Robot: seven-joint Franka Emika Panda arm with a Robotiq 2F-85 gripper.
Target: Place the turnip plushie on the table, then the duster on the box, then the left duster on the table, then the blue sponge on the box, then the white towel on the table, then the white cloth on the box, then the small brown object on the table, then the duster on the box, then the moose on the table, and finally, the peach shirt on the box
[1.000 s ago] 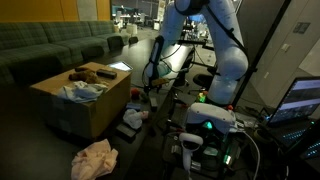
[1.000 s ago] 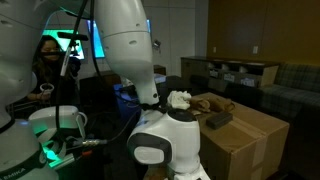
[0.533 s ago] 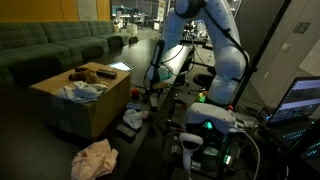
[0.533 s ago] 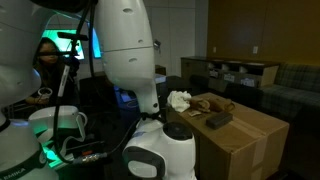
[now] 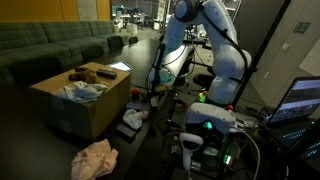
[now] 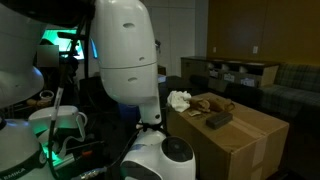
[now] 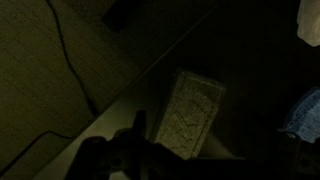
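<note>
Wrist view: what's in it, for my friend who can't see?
A very dark picture: a pale, bumpy rectangle lies in the middle. A thin cable curves at left, and blue cloth peeks in at right.

The cardboard box and the arm are taken in from well back in an exterior view, both are shared with an exterior view set close behind the arm and faced toward the cardboard box, and a dim surface is looked down on in the wrist view.
</note>
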